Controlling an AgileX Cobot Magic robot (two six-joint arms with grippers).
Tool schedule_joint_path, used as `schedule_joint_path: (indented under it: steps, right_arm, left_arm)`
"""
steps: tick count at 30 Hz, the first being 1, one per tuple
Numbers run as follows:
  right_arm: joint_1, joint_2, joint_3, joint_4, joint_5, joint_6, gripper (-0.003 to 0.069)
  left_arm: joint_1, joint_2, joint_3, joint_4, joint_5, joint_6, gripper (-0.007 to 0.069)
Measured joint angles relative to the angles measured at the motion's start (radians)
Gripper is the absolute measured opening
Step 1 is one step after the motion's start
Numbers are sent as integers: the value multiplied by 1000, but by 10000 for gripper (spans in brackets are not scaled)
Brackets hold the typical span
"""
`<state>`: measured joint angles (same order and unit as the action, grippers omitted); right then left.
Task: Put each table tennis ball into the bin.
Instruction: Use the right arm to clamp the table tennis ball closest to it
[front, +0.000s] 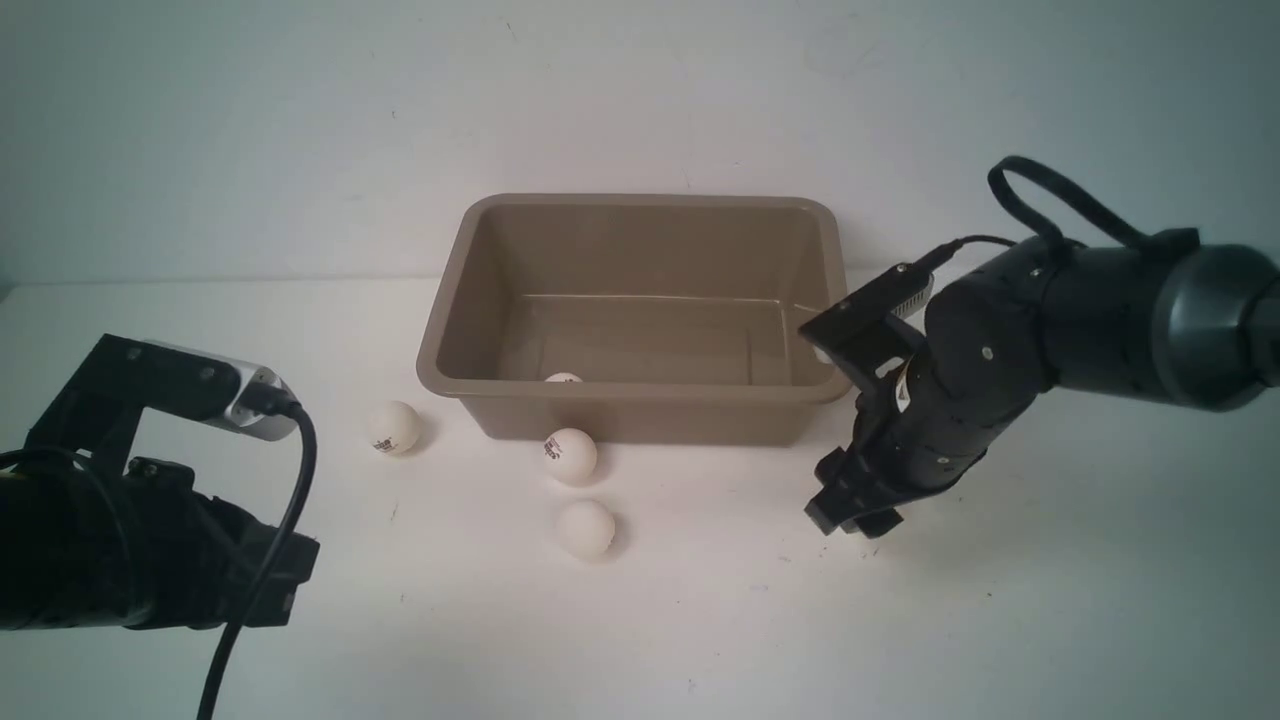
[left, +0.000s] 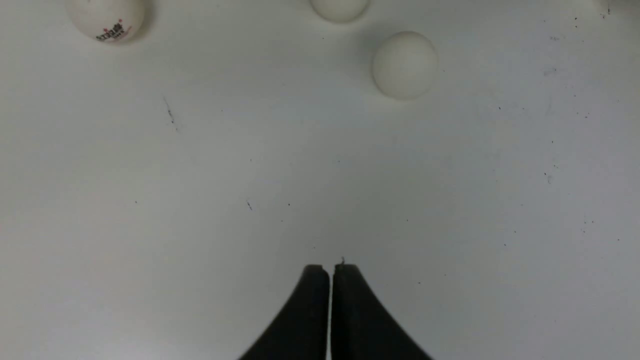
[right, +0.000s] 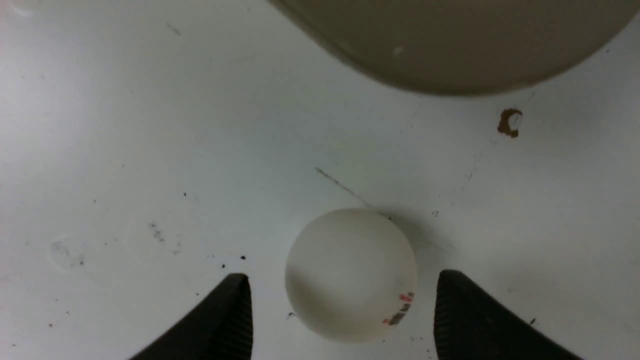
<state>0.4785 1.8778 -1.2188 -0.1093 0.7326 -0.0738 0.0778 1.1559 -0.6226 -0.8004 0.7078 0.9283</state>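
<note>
We hold right tool (right: 342, 282) open, jaws either side of ball (right: 351, 275), not touching. Ball sits on worktop (right: 150, 150) beside near-right corner of bin (right: 450, 45). We centre, lower, close gently: light ball likely rolls. Our left tool (left: 330, 272) closed.

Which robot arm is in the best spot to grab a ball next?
Right. The right gripper is open, with a table tennis ball sitting between its fingers and a gap on each side, just beside the bin. The left gripper is shut, and its nearest ball lies well ahead of it.
</note>
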Motion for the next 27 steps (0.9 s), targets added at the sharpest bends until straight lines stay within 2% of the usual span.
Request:
schedule_joint_path:
  steps: [20, 27]
  right_arm:
    - [-30, 54, 0, 65, -81, 6, 459]
    - [-30, 138, -84, 71, -74, 6, 459]
  left_arm:
    - [0, 0, 0, 0, 0, 0, -4]
    - [0, 0, 0, 0, 0, 0, -4]
